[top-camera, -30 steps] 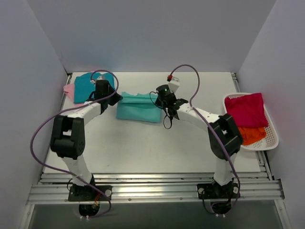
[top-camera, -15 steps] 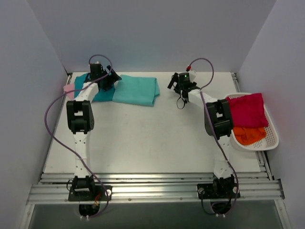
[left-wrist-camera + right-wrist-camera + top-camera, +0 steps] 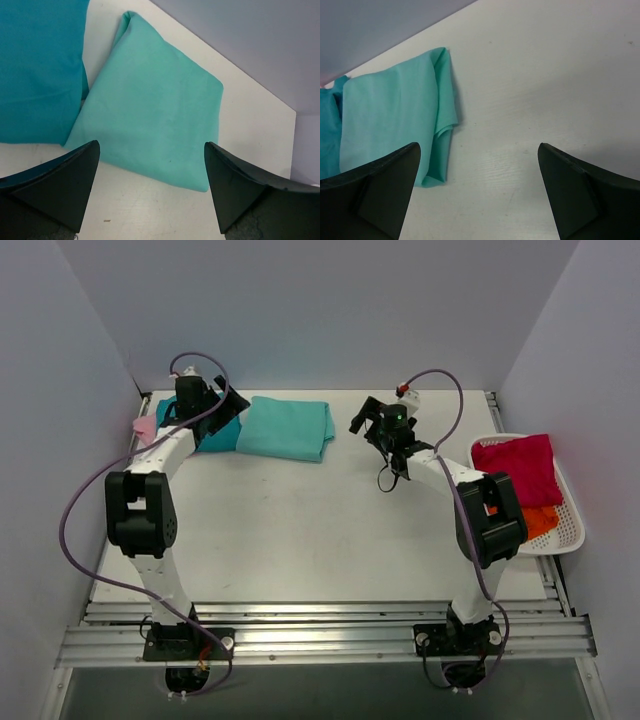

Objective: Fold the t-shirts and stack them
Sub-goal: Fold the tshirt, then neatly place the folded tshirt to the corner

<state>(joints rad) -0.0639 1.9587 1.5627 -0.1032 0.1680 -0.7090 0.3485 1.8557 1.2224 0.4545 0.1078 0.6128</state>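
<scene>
On far worktop [image 3: 300, 530], mint t-shirt [image 3: 290, 428]: folded, soft, probably light; pinch doubled edge
Left hand [image 3: 151, 147], right hand [image 3: 477, 146]: wide open, empty

Left claw [image 3: 151, 147], right claw [image 3: 478, 147]: spread wide.

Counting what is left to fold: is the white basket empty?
No, a crimson t-shirt and an orange t-shirt lie in the white basket.
</scene>
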